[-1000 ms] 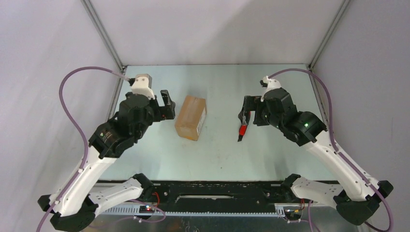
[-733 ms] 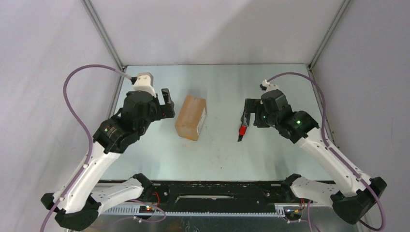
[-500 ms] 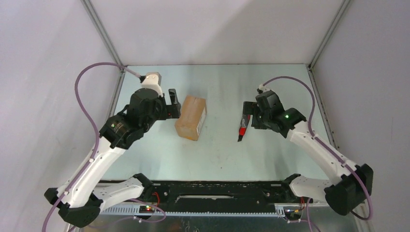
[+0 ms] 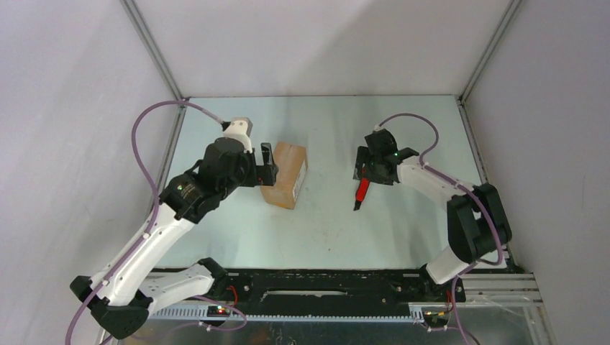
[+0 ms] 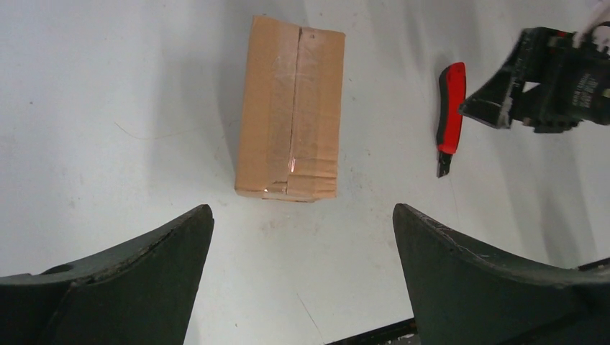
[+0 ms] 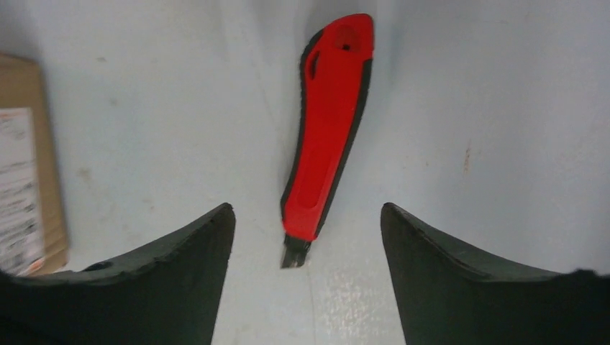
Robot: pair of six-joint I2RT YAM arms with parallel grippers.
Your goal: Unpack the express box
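Straddling a slim red-and-black knife (image 6: 327,129), right hand (image 6: 306,210) wide; left hand (image 5: 302,210) wide near taped cardboard express box (image 5: 291,108)

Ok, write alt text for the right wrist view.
A red-and-black utility knife lies on the table, framed by the open right gripper, blade end nearest the camera. The labelled express box shows at the left edge.
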